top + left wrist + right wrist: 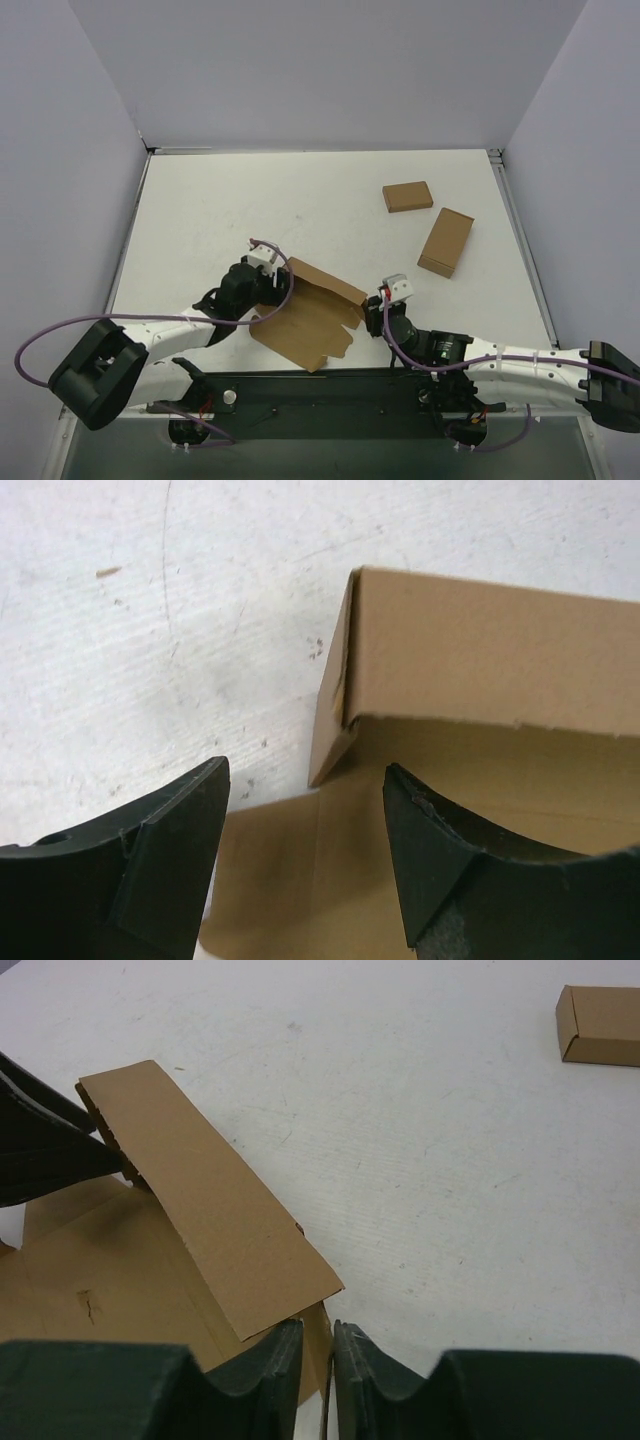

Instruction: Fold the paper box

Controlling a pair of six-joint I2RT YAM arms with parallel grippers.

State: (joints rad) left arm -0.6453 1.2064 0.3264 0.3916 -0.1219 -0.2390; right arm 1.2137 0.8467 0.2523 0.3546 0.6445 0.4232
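Lying part-folded at 6 o'clock on the table (250,200), the paper box (305,318) is flanked: L jaws wide, empty, at its 9 o'clock corner, prob. to brace; R jaws nearly closed at its 3 o'clock flap, grip unclear.

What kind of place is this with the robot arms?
Probably a robot lab's test bench: a white table boxed in by plain walls, two robot arms fixed at its near edge, and a paper box laid out for folding practice.
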